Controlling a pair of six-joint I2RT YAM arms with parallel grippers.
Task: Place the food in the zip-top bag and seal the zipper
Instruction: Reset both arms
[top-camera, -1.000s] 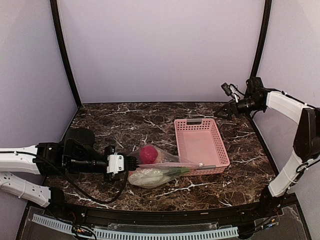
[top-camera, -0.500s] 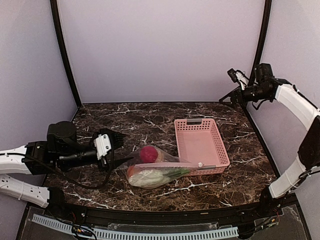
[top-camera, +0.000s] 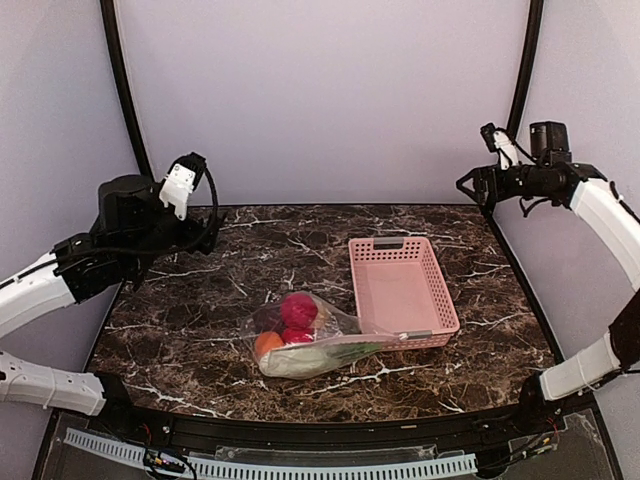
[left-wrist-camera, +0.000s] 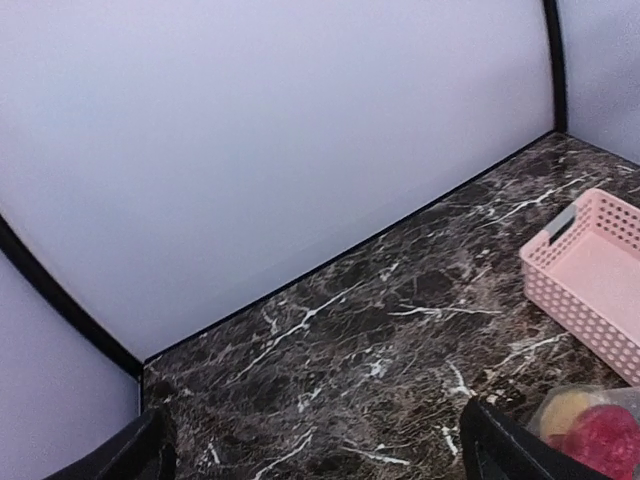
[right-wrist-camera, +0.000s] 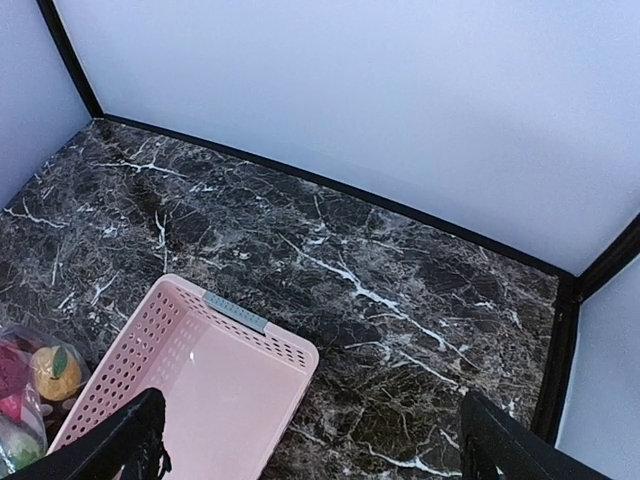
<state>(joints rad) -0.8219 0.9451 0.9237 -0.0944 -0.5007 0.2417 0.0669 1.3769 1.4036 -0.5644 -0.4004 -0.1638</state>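
Observation:
The zip-top bag lies flat on the marble table near the front middle. The food inside is a red ball, an orange ball and a white radish with green leaves. The zipper runs as a thin white strip along the bag's edge toward the basket. My left gripper is raised at the far left, well away from the bag. In its wrist view it is open and empty. My right gripper hangs high at the back right, open and empty.
A pink plastic basket stands right of the bag, touching its end; its floor is bare. Walls close the table at the back and both sides. The left wrist view catches the basket's corner and a yellow ball.
My left gripper opened, let go of the bag's left end and swung up and back to the left. The bag settled flat. The right arm lifted and drew rightward.

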